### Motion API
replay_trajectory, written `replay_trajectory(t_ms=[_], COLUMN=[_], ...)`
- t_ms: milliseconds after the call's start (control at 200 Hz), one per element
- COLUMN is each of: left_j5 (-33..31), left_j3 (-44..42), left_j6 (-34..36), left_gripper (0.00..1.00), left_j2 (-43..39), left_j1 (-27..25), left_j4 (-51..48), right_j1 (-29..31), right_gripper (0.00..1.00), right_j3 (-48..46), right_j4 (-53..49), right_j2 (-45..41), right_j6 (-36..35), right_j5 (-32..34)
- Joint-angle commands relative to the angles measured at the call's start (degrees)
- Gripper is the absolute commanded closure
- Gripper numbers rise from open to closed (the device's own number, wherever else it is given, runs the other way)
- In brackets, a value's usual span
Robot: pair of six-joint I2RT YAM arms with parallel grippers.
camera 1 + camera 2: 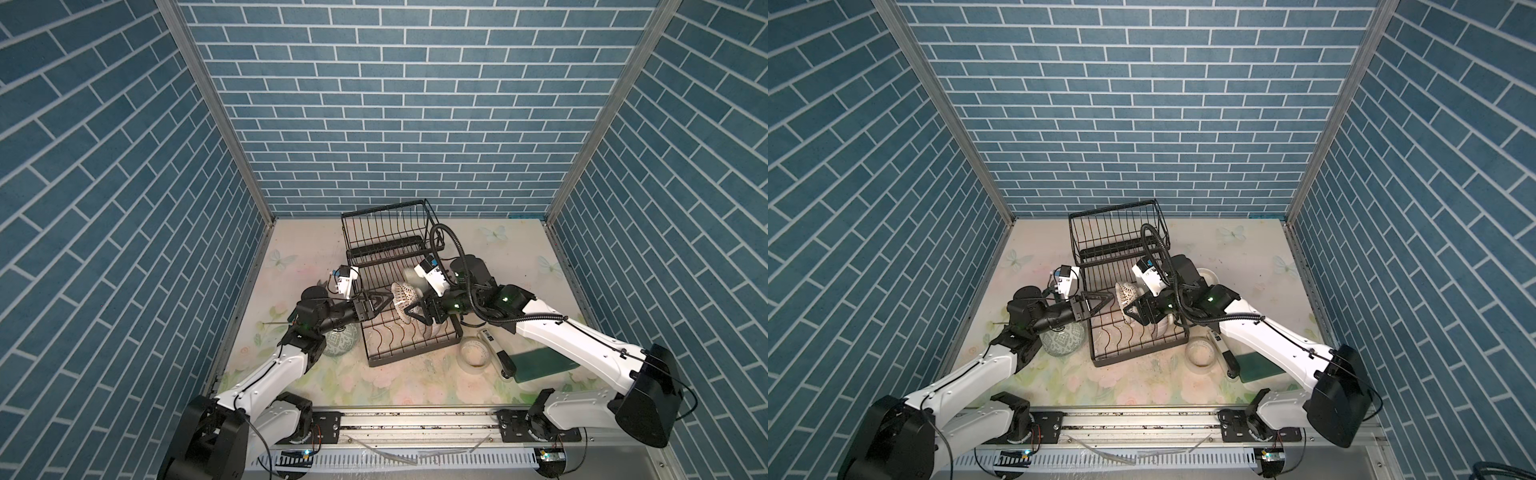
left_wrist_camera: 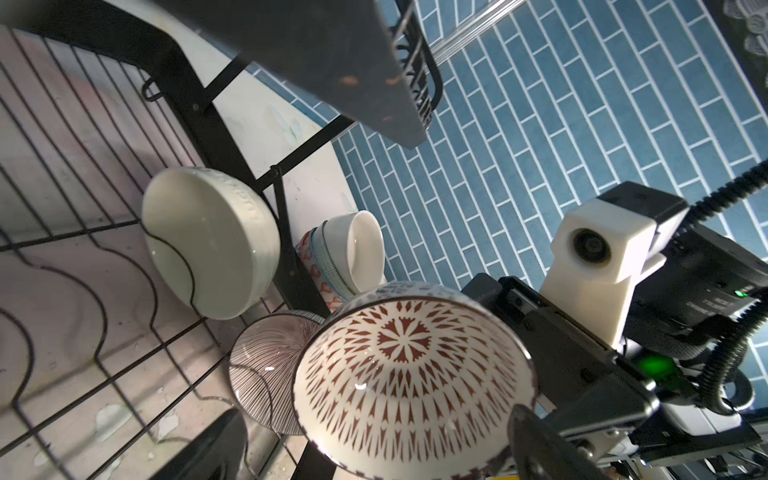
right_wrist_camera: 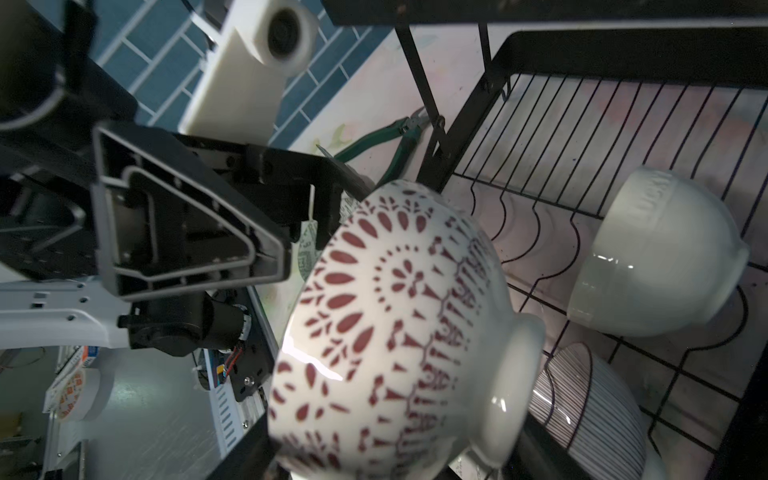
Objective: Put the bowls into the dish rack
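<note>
The right hand (image 1: 412,311) grips the body of a white bowl with a dark red lattice pattern (image 1: 404,296), holding it tipped on its side above the lower tray of the black wire dish rack (image 1: 386,226). The rack stands in the middle of the floral worktop (image 1: 374,386), its raised basket at the far end. Facing in from the left, the left hand (image 1: 384,300) has its fingers spread wide just beside the held bowl and grips nothing; whether it touches the rim cannot be told. Its wrist view shows the bowl's patterned inside turned toward it, with one finger (image 2: 540,444) of the right hand on the rim. Two bowls lie in the lower tray: a cream bowl (image 2: 208,241) on its side among the curved dividers on the tray's right, and nearer, a brown-striped bowl (image 2: 266,357), partly hidden behind the held one. Just right of the rack a small stack of bowls (image 2: 349,249) sits on the worktop, a white one nested in patterned ones. A pale green patterned bowl (image 1: 343,338) rests left of the rack, partly under the left arm, and a translucent tape ring (image 1: 473,353) lies near the rack's near right corner
</note>
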Motion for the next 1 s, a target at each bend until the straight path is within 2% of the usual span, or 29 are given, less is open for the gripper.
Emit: replay_trajectory(t_ms=[0,140,375,565,845,990], left_j5=[-2.8,-5.1,-12.4,-17.6,-28.9,-31.0], left_j3=[3.2,4.9,6.7,7.5,10.2,10.0], left_j6=[7.1,10.6,13.6,13.6,13.9,13.0], left_gripper=[0.0,0.0,0.0,0.0,0.0,0.0], left_j2=[-3.1,-6.1,-10.9,-14.2,-17.6,-18.1], left_j1=[0.8,1.0,1.3,1.5,2.0,3.4], left_j4=[-14.9,-24.5,-38.2,-44.7,-55.7,-57.5], right_j1=[2.0,4.2,7.5,9.1,10.5,11.2], right_gripper=[0.61,0.61,0.61,0.61,0.6,0.6], right_j3=[5.0,7.3,11.1,14.1,15.5,15.5], right_j4=[-1.2,-3.2,-5.2,-5.0,-0.9,2.9], right_j2=[1.6,4.7,9.8,13.3,17.4,19.6], right_j6=[-5.0,-6.7,-10.1,-13.4,-18.9,-23.1], right_j5=[4.4,8.9,16.3,22.4,30.5,34.2])
